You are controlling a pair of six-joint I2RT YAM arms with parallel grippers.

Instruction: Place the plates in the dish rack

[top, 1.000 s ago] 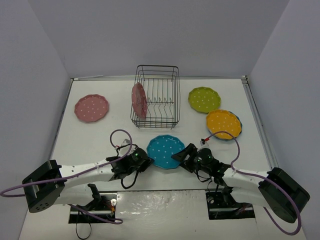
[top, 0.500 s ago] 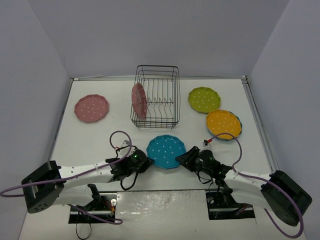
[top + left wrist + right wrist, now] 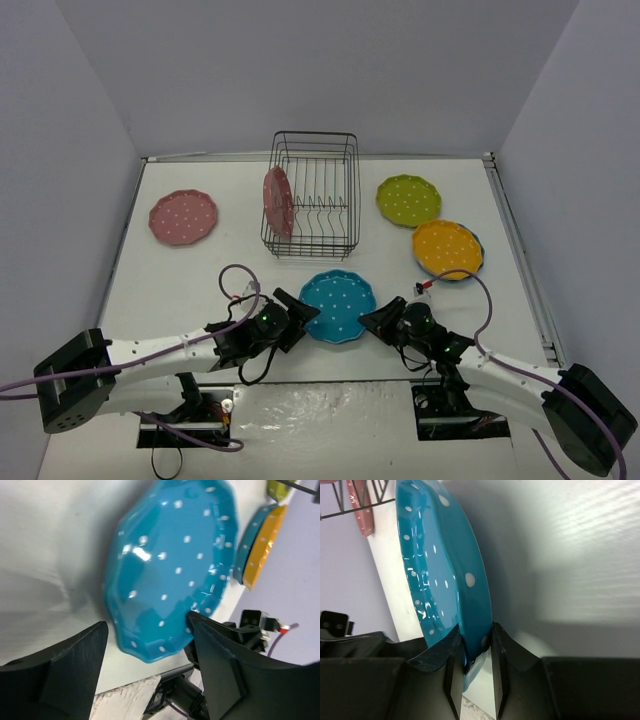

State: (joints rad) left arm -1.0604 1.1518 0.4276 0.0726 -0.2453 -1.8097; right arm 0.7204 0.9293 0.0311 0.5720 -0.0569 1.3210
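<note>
A blue plate (image 3: pixel 337 305) sits at the near middle of the table, and my right gripper (image 3: pixel 372 320) is shut on its right rim. In the right wrist view that rim (image 3: pixel 470 605) is pinched between both fingers of the gripper (image 3: pixel 474 640). My left gripper (image 3: pixel 300 314) stands open at the plate's left edge. Its fingers straddle the plate (image 3: pixel 175 565) without touching it. The black wire dish rack (image 3: pixel 315 247) stands at the back middle, with one pink plate (image 3: pixel 278 200) upright at its left end.
A second pink plate (image 3: pixel 183 216) lies flat at the back left. A lime green plate (image 3: pixel 408 199) lies at the back right. Nearer, an orange plate (image 3: pixel 447 248) rests on another blue one (image 3: pixel 476 262). The table's front edge is just in front of both grippers.
My left gripper has opened and let go of the blue plate's left rim. The right gripper has shut on its right rim. The plate has shifted slightly to the right.
</note>
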